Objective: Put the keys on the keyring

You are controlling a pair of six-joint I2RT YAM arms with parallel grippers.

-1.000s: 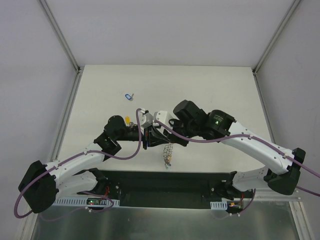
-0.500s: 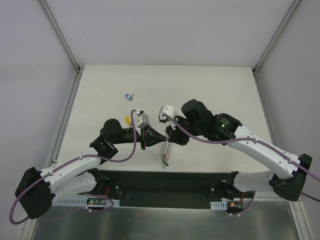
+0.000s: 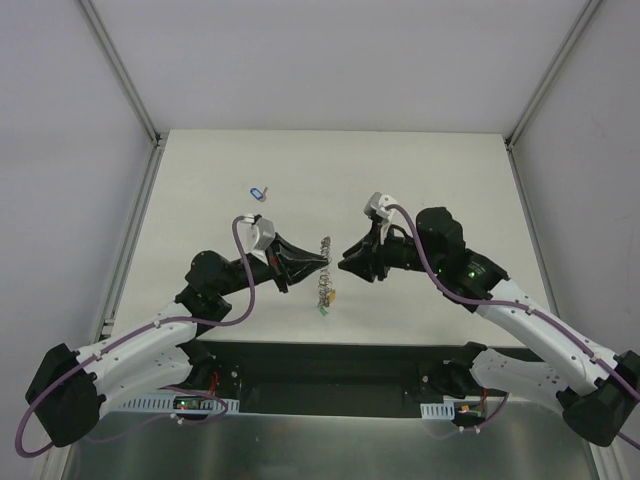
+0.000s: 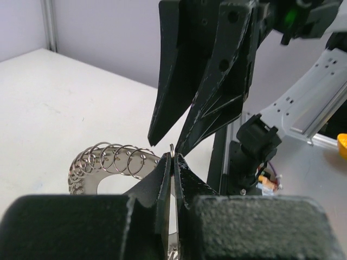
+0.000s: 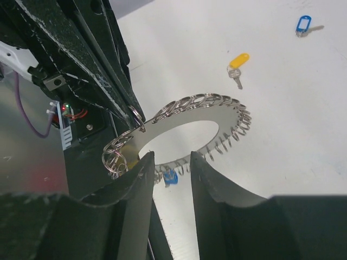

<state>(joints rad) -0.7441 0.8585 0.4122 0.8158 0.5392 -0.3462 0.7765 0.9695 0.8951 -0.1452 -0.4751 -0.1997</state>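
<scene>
The keyring (image 3: 324, 268), a flat grey disc edged with wire loops, hangs in the air edge-on between the two grippers. My left gripper (image 3: 316, 262) is shut on one of its wire loops, seen pinched between the fingertips in the left wrist view (image 4: 172, 156). The disc (image 4: 81, 177) lies beyond them. My right gripper (image 3: 346, 264) is open; in its wrist view (image 5: 171, 158) the fingers stand either side of the keyring's (image 5: 168, 123) near rim. A green tag (image 5: 170, 176) hangs on the ring. A yellow key (image 5: 237, 62) and a blue key (image 5: 303, 24) lie on the table.
The blue key (image 3: 258, 191) lies at the far left of the white table (image 3: 430, 180). A black strip (image 3: 330, 365) runs along the near edge by the arm bases. Metal frame posts (image 3: 120, 70) stand at the table's far corners.
The two arms have drawn apart, the right gripper going right and the left wrist going left. The keyring has risen and moved away from the near edge in the left gripper.
</scene>
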